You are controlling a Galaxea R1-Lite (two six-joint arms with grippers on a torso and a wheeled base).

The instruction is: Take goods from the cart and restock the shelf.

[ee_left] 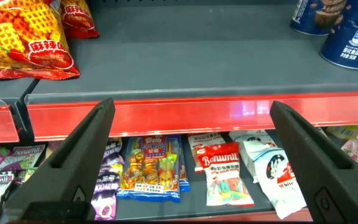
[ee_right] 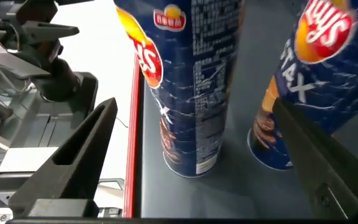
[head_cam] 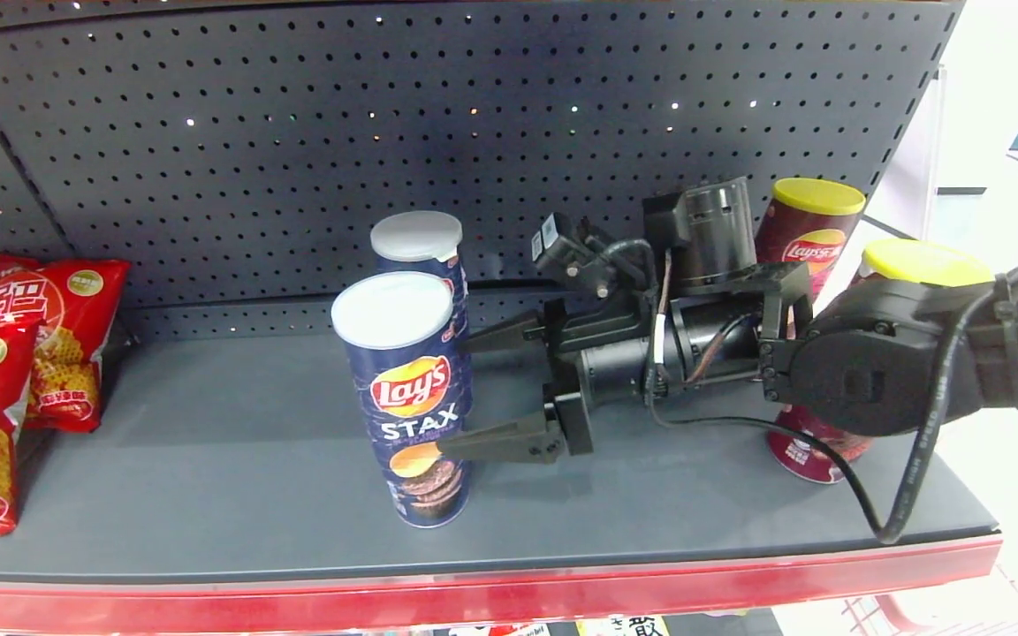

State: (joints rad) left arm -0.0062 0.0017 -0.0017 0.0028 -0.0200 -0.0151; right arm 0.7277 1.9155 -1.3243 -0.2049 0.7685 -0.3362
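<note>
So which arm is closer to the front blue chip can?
Right. The right gripper has its open jaws close by the front blue can on the shelf; the left gripper is out before its red edge, well off.

Held left gripper [ee_left: 192,104] with fingers spread wide apart, just before the red front edge [ee_left: 166,118] of the grey shelf [ee_left: 185,62]. Carried on that shelf: red snack bags [ee_left: 17,37] at one end, blue cans [ee_left: 353,43] near the middle, well apart. Lay beneath, on the lower shelf [ee_left: 194,202]: colourful sweet packets [ee_left: 229,174], side by side.
</note>
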